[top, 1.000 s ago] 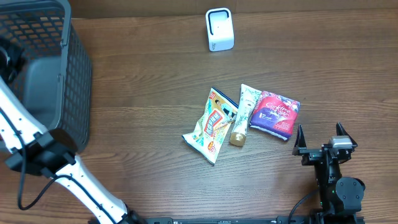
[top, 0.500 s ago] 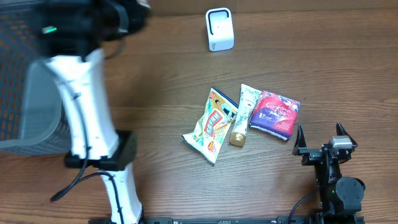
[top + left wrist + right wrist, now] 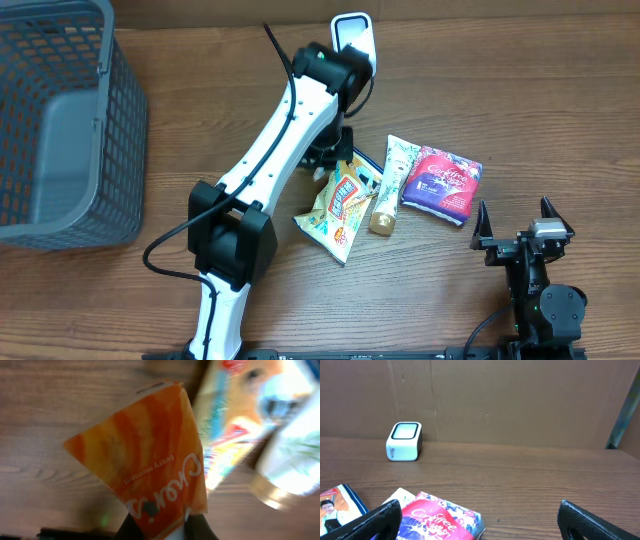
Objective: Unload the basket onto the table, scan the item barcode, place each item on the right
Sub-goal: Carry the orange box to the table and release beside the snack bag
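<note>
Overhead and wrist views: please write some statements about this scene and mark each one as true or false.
1. The left gripper is shut on an orange packet. True.
2. The right gripper holds the pink packet. False: it is open and empty, apart from the packet.
3. The white scanner stands inside the grey basket. False: it stands on the table, well away from the basket.
4. The tube lies between the snack bag and the pink packet. True.

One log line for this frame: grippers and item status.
left gripper shut on orange packet | right gripper open, empty | packet held beside snack bag | scanner upright at back
</note>
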Controlling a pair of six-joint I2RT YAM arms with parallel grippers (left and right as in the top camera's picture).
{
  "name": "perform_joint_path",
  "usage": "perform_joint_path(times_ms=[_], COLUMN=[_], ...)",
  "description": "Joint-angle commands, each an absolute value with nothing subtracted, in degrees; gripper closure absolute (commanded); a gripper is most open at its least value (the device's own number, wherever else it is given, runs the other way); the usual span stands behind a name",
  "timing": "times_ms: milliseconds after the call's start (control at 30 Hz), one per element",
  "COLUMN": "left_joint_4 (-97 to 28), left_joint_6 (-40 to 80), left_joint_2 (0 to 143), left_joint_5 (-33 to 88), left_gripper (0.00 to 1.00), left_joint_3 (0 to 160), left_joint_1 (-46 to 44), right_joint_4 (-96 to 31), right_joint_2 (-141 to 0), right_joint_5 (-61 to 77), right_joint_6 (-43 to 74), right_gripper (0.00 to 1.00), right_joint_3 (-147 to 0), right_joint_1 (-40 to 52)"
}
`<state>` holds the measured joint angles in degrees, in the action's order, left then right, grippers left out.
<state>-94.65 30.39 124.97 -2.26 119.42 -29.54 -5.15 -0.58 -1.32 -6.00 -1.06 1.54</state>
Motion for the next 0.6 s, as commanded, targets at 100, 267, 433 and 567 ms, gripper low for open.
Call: perform_joint_path(times_ms=[100,267,433,567], left_joint_4=[-91.15,-92.62,-96.86,-96.84], left_joint_6=[32.56,28.23,23.68,22.87], left_joint_2=[124.38,124.36,120.84,115.81], left_joint_5=[-3.99,-1.37,2.63,3.31], left_gripper=[0.71,0.72,0.0,0.0], left_joint_3=[107.35,109.89,130.17,135.85], left_joint_1=[-29.61,-28.8,-24.08,-20.05], right_joint_4=[-4.78,-4.8,-4.8,-4.8], right_joint_2=[-0.16,-0.16,-0.16,-0.16], right_joint_5=[-1.21,-1.21,-1.21,-1.21], right_joint_6=[-6.02,-6.04,-6.04,-6.04], right_gripper=[0.0,0.0,0.0,0.0], right_joint_3=[-0.47,-0.47,-0.47,-0.47], right_joint_1=[1.48,1.48,1.48,1.48])
